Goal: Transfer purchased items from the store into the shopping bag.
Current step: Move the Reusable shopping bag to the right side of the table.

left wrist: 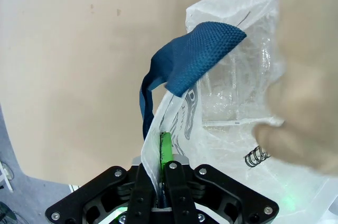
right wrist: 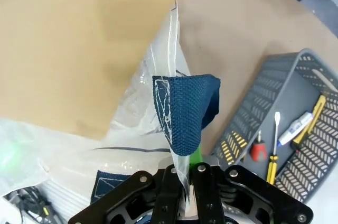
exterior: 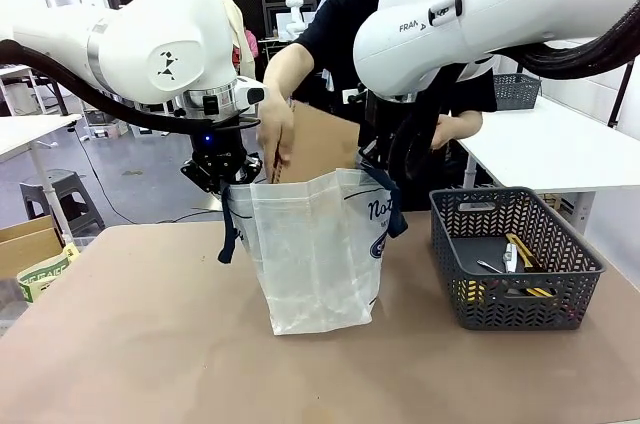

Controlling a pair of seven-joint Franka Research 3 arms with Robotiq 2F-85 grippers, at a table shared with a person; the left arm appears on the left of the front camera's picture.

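Upright bag (exterior: 315, 254), mouth up, pinched at both ends of its rim.
It stands just left of the basket (exterior: 515, 259), long axis vertical. The left gripper (left wrist: 165, 147) and right gripper (right wrist: 189, 170) are each clamped on opposite rim edges. A hand (exterior: 275, 134) lowers cardboard into the mouth, fingers in view. The logo (exterior: 378, 214) is cut off by a fold, and what lies inside is unclear.
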